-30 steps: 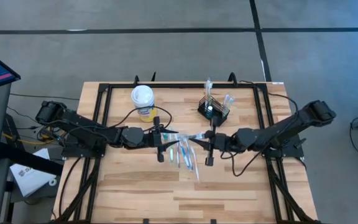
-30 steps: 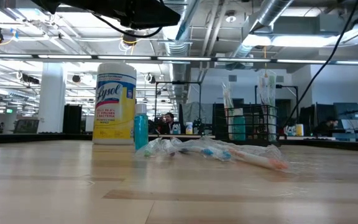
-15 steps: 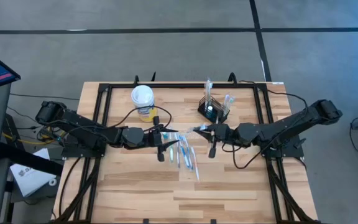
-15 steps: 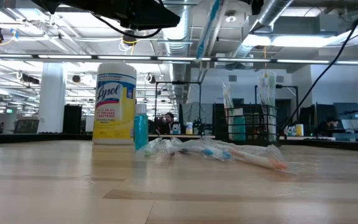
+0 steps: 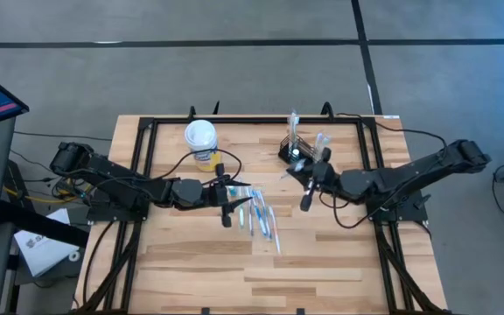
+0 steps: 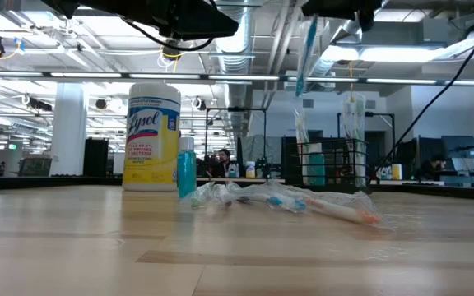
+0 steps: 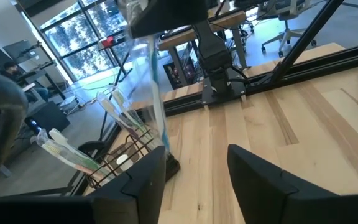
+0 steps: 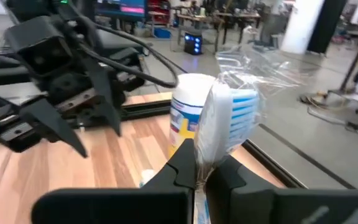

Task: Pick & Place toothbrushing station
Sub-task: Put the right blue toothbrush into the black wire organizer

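Note:
The toothbrushing station, a black wire-mesh caddy [image 5: 301, 154] [image 6: 332, 164] [image 7: 124, 157], stands on its base at the table's far middle with wrapped toothbrushes upright in it. My right gripper [image 5: 308, 179] [image 8: 205, 167] hovers just in front of the caddy, shut on a wrapped blue toothbrush [image 6: 306, 51] [image 8: 232, 112] [image 7: 153, 87]. A heap of wrapped toothbrushes [image 5: 261, 215] [image 6: 290, 199] lies flat mid-table. My left gripper [image 5: 233, 194] [image 7: 194, 171] hangs open beside that heap, holding nothing. My right gripper pinches the wrapped toothbrush between its two fingers at the neck [image 8: 204, 163], just under the bristle head. The fingers come about level from the table's right and lie across the brush. The brush hangs nearly upright and clear of the table, its handle end [image 6: 299, 90] pointing down.
A yellow wipes canister with a white lid [image 5: 201, 142] [image 6: 153, 136] stands at the far left of the table, a small teal bottle [image 6: 187, 166] beside it. A black frame [image 5: 147, 157] runs around the tabletop. Bare wood lies along the near side.
My right gripper has sunk a little and gone from the heap toward the caddy at the far right, staying shut. It turned as it went. The wrapped toothbrush came clear of the heap and swung from slanted to nearly upright.

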Available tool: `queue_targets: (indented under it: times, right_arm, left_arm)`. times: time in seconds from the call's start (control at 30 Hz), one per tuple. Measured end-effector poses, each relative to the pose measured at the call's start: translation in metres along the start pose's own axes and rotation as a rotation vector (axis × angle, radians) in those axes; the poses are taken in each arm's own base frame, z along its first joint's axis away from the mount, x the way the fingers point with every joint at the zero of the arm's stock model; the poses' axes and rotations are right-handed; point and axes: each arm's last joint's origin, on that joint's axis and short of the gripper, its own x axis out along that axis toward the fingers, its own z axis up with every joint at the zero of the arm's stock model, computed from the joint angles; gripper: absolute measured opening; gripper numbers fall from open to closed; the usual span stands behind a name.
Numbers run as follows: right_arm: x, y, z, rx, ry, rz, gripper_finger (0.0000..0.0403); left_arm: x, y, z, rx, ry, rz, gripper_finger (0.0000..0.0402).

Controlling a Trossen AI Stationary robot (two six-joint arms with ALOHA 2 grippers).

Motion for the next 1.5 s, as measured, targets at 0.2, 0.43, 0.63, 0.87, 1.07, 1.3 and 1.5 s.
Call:
queue_targets:
  times: [0.2,0.43,0.63,0.87,1.07,1.3,1.5]
  right_arm:
    - [-0.009,-0.01,-0.002,0.033,0.047,-0.089,0.0004]
    - [-0.015,-0.018,-0.004,0.057,0.08,-0.163,0.0004]
    - [-0.021,-0.026,-0.004,0.071,0.09,-0.205,0.0004]
    - [-0.021,-0.038,-0.006,0.087,0.123,-0.259,0.0004]
    - [-0.018,-0.045,-0.009,0.087,0.144,-0.296,0.0004]
    - [-0.019,-0.056,-0.009,0.112,0.158,-0.341,0.0004]
    - [-0.028,-0.067,-0.005,0.131,0.154,-0.363,0.0004]
  left_arm:
    - [0.0,0.0,0.0,0.0,0.0,0.0,0.0164]
    - [0.0,0.0,0.0,0.0,0.0,0.0,0.0163]
    - [0.0,0.0,0.0,-0.001,0.0,0.0,0.0159]
    - [0.0,0.0,0.0,-0.015,0.0,0.0,0.0159]
    - [0.0,0.0,0.0,-0.015,0.0,0.0,0.016]
    - [0.0,0.0,0.0,-0.014,0.002,-0.001,0.0157]
    - [0.0,0.0,0.0,-0.014,0.003,-0.001,0.0157]
